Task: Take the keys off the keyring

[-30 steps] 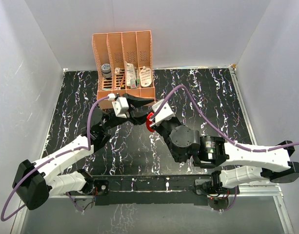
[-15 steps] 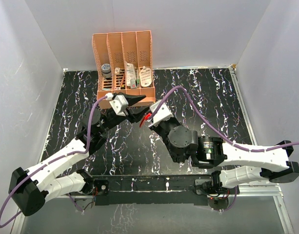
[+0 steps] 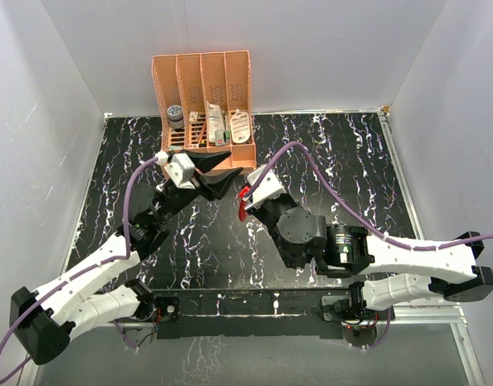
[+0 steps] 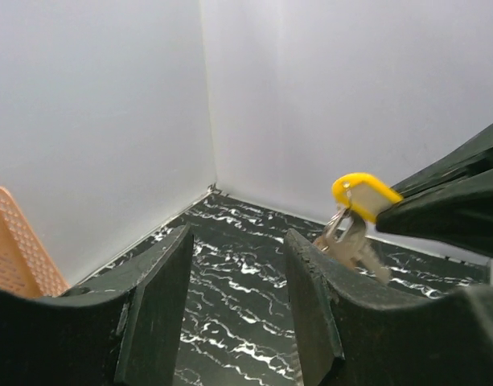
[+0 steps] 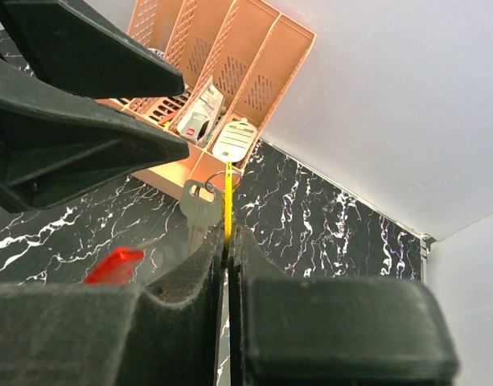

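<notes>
Withdrawing left jaws (off the keyring (image 4: 348, 201))

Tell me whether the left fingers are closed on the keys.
No, the left fingers stand apart with nothing between them; the keys hang outside the gap.

The rack (image 3: 202, 80) stands at the far edge of the table (image 3: 351, 177), against the back wall and left of centre, with small items (image 3: 218, 125) in its compartments. Just in front of it the left gripper (image 4: 238, 241) points right, toward the right gripper (image 5: 228, 235) close beside it. The tag (image 4: 360, 191) is pinched between the right gripper's fingers, above the table. The keyring (image 4: 340, 219) hangs from the tag's end and the key (image 4: 355, 248) below that, outside the left gripper's gap, just beyond one finger (image 4: 310, 305); whether they touch is hard to tell.
</notes>
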You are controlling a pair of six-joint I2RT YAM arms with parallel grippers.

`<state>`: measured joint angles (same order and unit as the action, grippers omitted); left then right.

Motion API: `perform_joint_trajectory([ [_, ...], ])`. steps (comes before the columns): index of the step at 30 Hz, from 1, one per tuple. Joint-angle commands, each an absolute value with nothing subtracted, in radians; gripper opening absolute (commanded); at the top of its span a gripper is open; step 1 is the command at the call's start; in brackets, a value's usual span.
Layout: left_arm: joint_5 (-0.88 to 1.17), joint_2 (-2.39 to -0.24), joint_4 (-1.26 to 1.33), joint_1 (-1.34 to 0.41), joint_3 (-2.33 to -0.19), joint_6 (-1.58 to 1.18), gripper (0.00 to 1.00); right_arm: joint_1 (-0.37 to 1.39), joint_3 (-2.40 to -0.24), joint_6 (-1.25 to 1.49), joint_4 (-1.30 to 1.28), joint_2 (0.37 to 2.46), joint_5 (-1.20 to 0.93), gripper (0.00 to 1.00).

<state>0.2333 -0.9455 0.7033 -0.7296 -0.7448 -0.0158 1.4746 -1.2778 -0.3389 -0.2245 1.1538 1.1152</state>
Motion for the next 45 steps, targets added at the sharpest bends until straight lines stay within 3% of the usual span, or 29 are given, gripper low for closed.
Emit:
perform_joint_trajectory([
  [1,0.298,-0.929,0.675,-0.731,-0.821,-0.074,0.47,1.477,-1.272,-0.347,-0.141,1.152,1.132,0.0],
  [32,0.491,-0.955,0.631,-0.735,-0.784,-0.094,0.45,1.477,-1.265,-0.393,-0.074,1.156,1.147,0.0],
  [45,0.511,-1.011,0.797,-0.735,-0.743,-0.041,0.46,1.477,-1.266,-0.393,-0.081,1.147,1.133,0.0],
])
